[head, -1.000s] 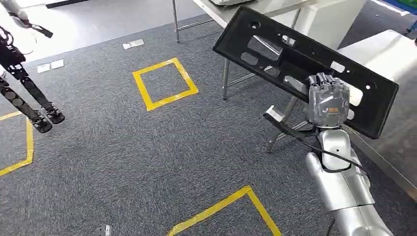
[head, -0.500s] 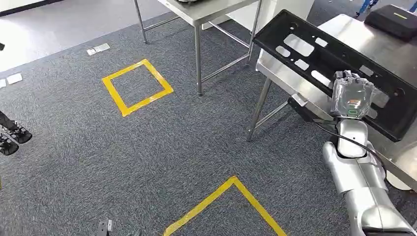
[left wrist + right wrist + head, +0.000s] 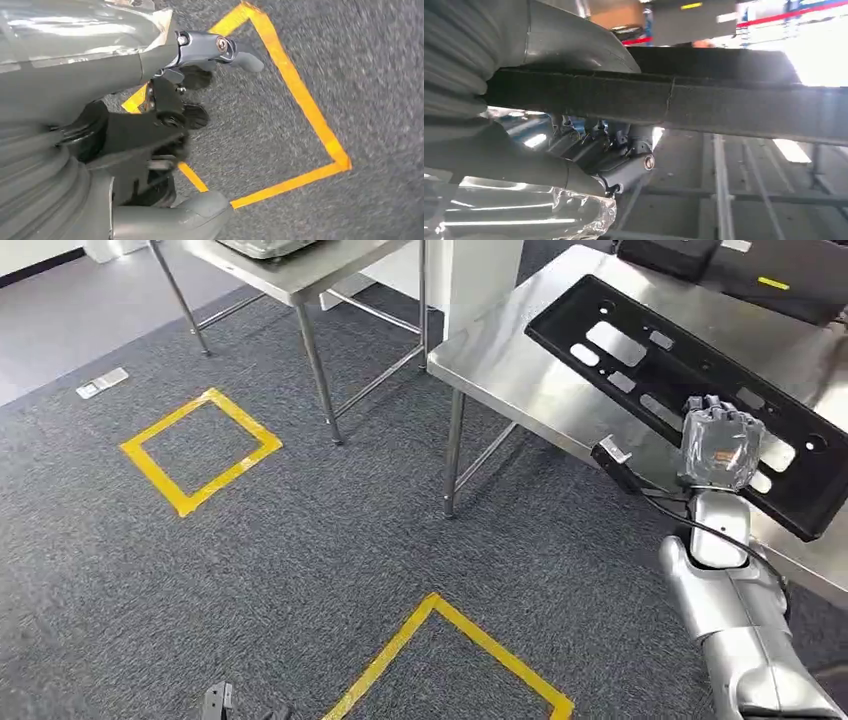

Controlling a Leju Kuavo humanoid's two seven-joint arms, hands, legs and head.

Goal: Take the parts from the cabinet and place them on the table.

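Right hand (image 3: pixel 718 450) grips black perforated panel (image 3: pixel 660 370) tilted over steel table (image 3: pixel 500 365); left hand (image 3: pixel 170 115) fingers loosely apart, empty, above carpet.

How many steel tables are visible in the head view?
2. The near steel table stands at the right, under the black panel that the right hand holds. The far steel table stands at the top, left of it. Others may be out of frame.
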